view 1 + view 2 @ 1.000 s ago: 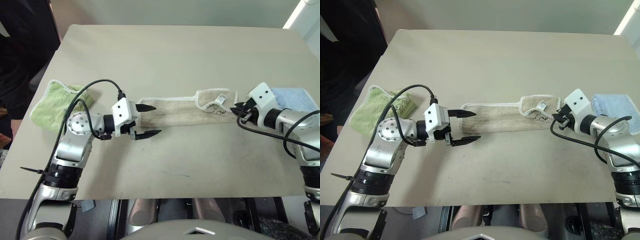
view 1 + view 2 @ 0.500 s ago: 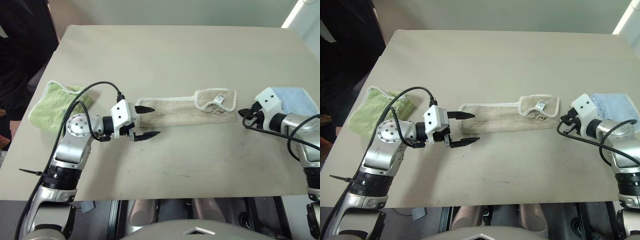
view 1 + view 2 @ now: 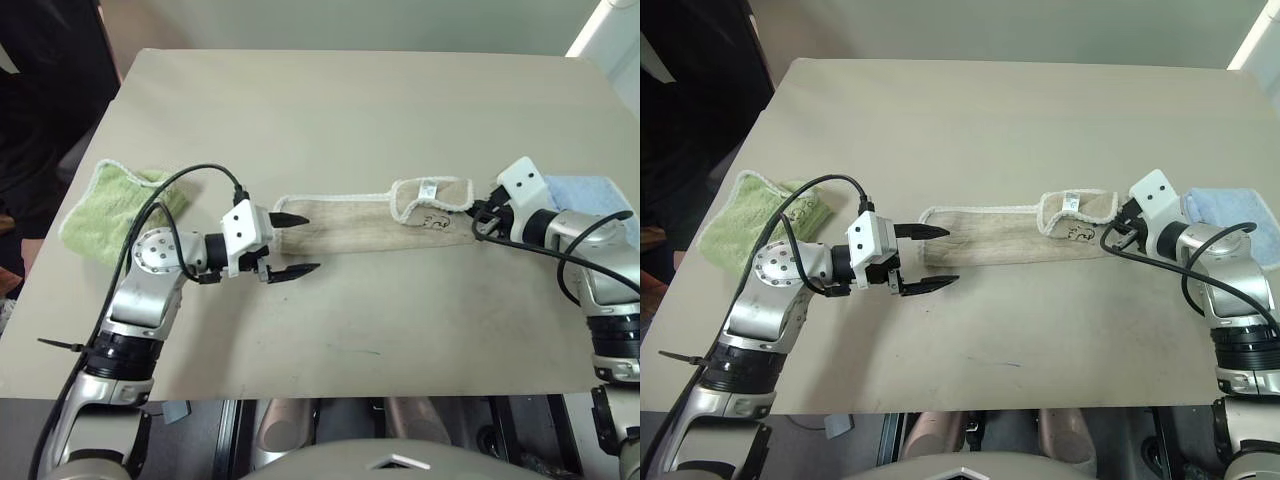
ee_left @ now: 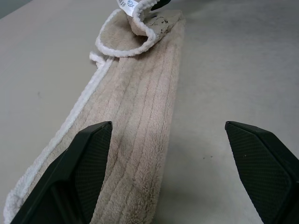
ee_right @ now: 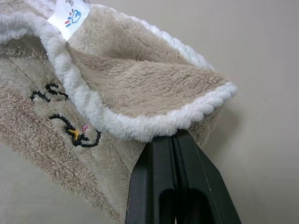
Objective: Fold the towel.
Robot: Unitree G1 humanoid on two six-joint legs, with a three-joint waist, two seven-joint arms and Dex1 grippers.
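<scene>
Shut tight, the right gripper (image 5: pixel 174 140) has its tips against the towel's (image 3: pixel 350 222) turned-back right end; whether cloth is actually pinched I cannot tell. The towel lies as a long strip across the middle of the table (image 3: pixel 330 110), that end curled over itself. At its other end the left gripper (image 3: pixel 293 243) stands wide open, holding nothing. The fold looks barely begun; next, I judge, the right end must be carried leftward over the strip.

No text can be read; the towel (image 5: pixel 117 84) carries black embroidery and a small printed tag (image 5: pixel 70 16), both illegible.
</scene>
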